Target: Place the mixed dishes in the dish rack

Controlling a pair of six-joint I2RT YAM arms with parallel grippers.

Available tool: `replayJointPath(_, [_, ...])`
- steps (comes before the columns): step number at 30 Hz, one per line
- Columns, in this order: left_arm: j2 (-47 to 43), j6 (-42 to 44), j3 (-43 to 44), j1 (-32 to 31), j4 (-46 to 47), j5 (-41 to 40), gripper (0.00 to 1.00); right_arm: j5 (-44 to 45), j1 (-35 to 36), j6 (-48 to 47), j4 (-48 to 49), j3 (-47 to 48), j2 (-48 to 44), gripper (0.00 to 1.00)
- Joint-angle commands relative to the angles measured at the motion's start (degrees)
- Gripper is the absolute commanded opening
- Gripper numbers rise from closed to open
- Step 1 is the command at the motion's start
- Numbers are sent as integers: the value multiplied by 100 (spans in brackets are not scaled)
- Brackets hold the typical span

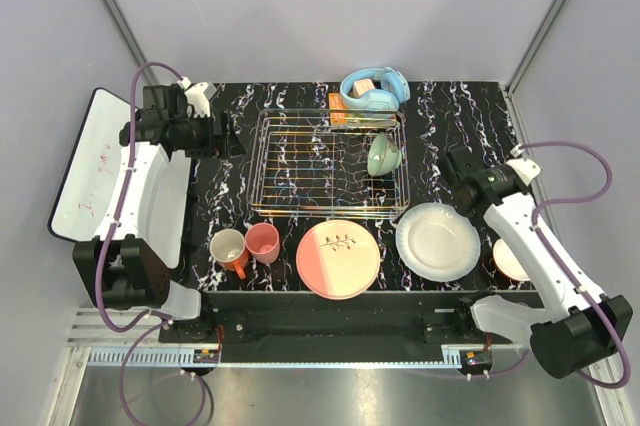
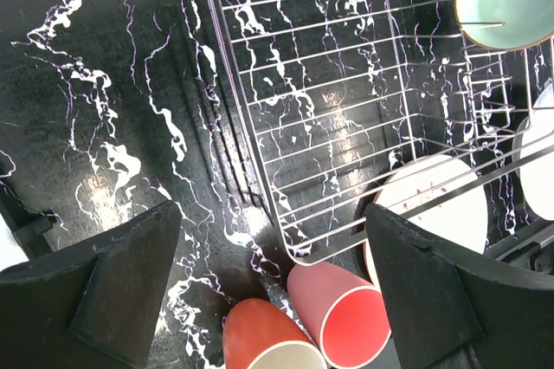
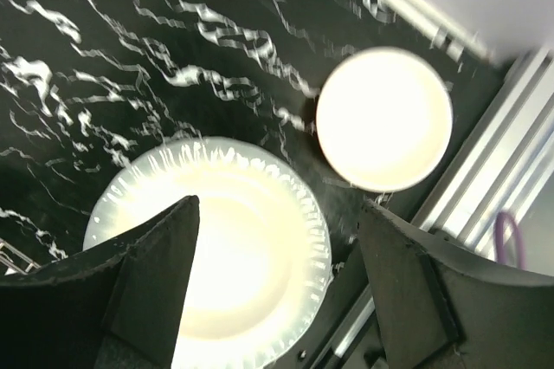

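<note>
The left fingers (image 2: 112,300) and right fingers (image 3: 147,287) stand spread wide.

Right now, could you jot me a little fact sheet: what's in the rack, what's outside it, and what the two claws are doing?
In rack: pale green bowl, at the right side of the dish rack
Outside, near edge: cream mug, salmon-pink cup, pink-and-cream plate, white plate, orange-outside white bowl
Behind rack: light blue headphones
Left gripper: open, empty, left of the rack
Right gripper: open, empty, by the white plate
</note>
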Motion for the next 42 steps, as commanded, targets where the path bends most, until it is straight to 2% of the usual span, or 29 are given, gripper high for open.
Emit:
replayJointPath(1, [3, -3, 401, 16, 101, 193, 91, -797, -74, 1126, -584, -467, -291, 81])
replayJointPath(6, [-6, -47, 436, 16, 66, 298, 91, -984, -336, 1478, -646, -915, -213, 82])
replayJointPath(13, [-32, 164, 586, 25, -144, 246, 91, -1029, -933, 1461, -392, -626, 33, 84])
replayJointPath(16, [38, 208, 752, 16, -276, 263, 91, -1028, -1434, 1049, 21, -757, 226, 85])
replayJointPath(20, [161, 173, 937, 16, -391, 298, 91, -1133, -2523, 216, 889, -1064, 534, 86])
replayJointPath(23, [222, 121, 1034, 16, -452, 351, 91, -1300, -2920, -199, 1225, -1162, 824, 86])
replayJointPath(32, [276, 24, 1113, 16, -487, 386, 90, -1529, -3264, -631, 1911, -1391, 1114, 86])
replayJointPath(42, [302, 129, 1008, 16, -487, 263, 90, -1942, -3484, -807, 2386, -1179, 2159, 81])
